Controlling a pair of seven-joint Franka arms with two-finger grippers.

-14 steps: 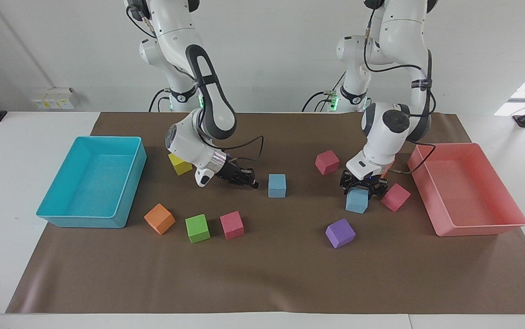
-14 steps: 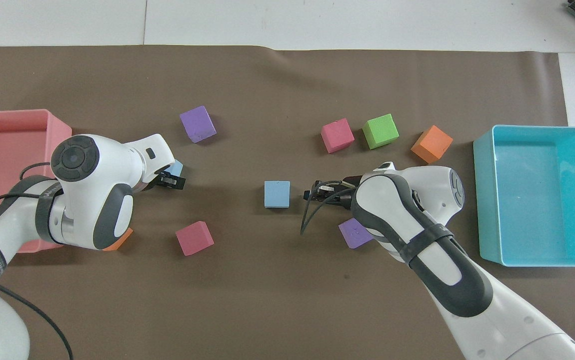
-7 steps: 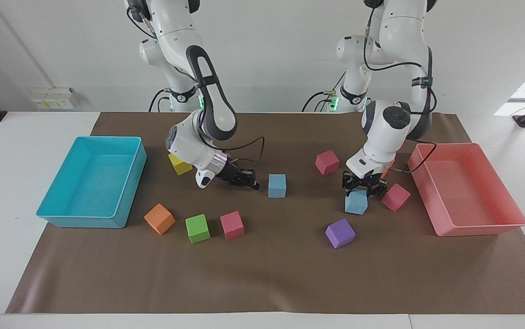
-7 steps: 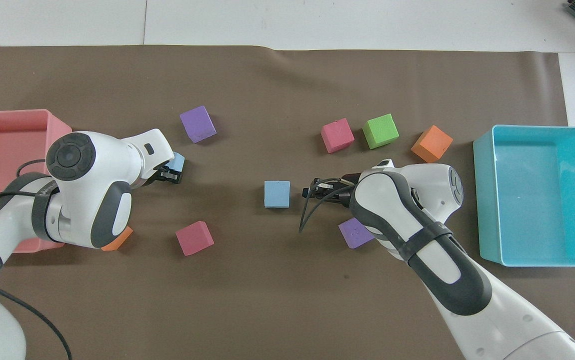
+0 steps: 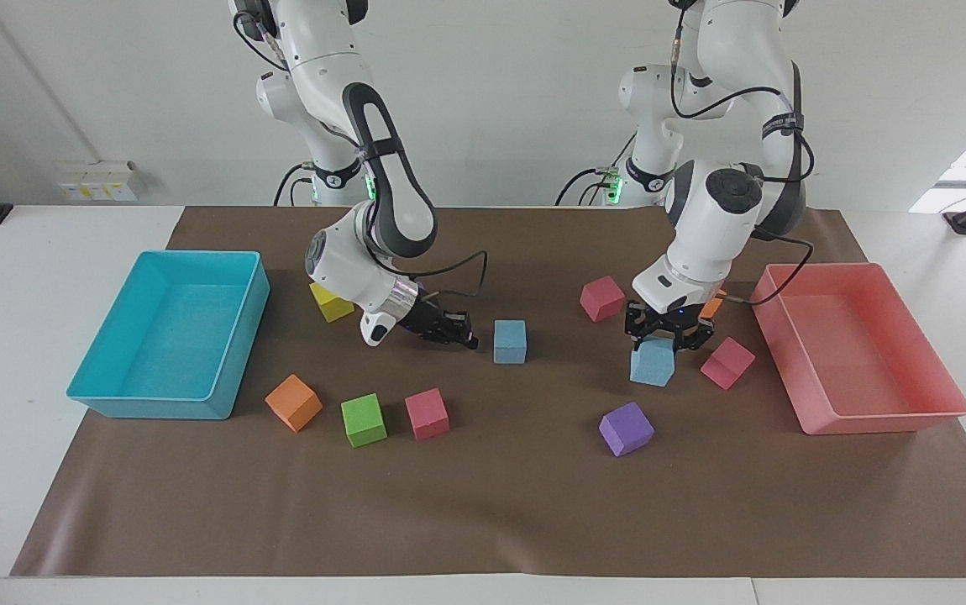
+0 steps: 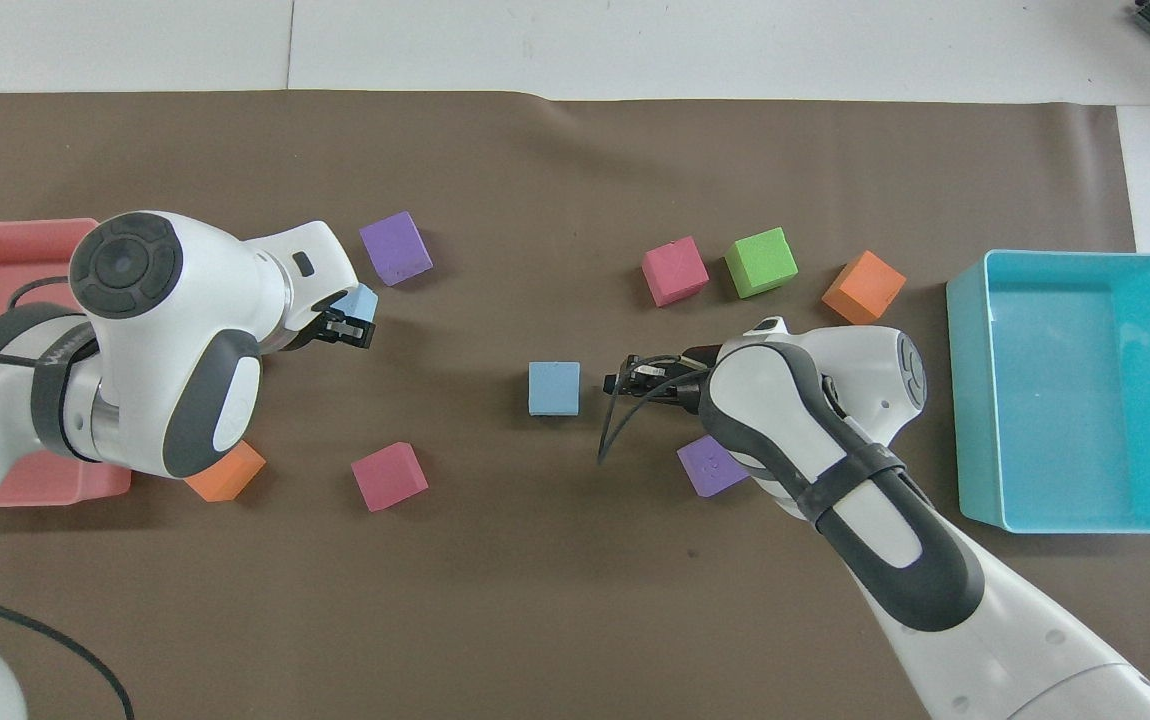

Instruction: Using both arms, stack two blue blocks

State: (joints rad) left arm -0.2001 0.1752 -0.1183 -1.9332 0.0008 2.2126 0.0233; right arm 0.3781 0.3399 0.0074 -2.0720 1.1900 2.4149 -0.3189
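One blue block (image 5: 510,341) sits on the brown mat mid-table; it also shows in the overhead view (image 6: 554,388). My right gripper (image 5: 459,334) hangs low just beside it, toward the right arm's end, and is apart from it (image 6: 618,382). My left gripper (image 5: 662,343) is shut on the second blue block (image 5: 651,366) and holds it a little above the mat, over the spot between a purple cube (image 5: 626,428) and a pink cube (image 5: 727,363). In the overhead view the left wrist hides most of that block (image 6: 361,299).
A turquoise tray (image 5: 168,336) stands at the right arm's end and a pink tray (image 5: 861,344) at the left arm's end. Yellow (image 5: 330,301), orange (image 5: 293,402), green (image 5: 363,418) and pink (image 5: 427,413) cubes lie near the right arm. Another pink cube (image 5: 601,298) lies near the left arm.
My left gripper has risen with the blue block, lifting it off the mat. The right gripper has stayed beside the other blue block.
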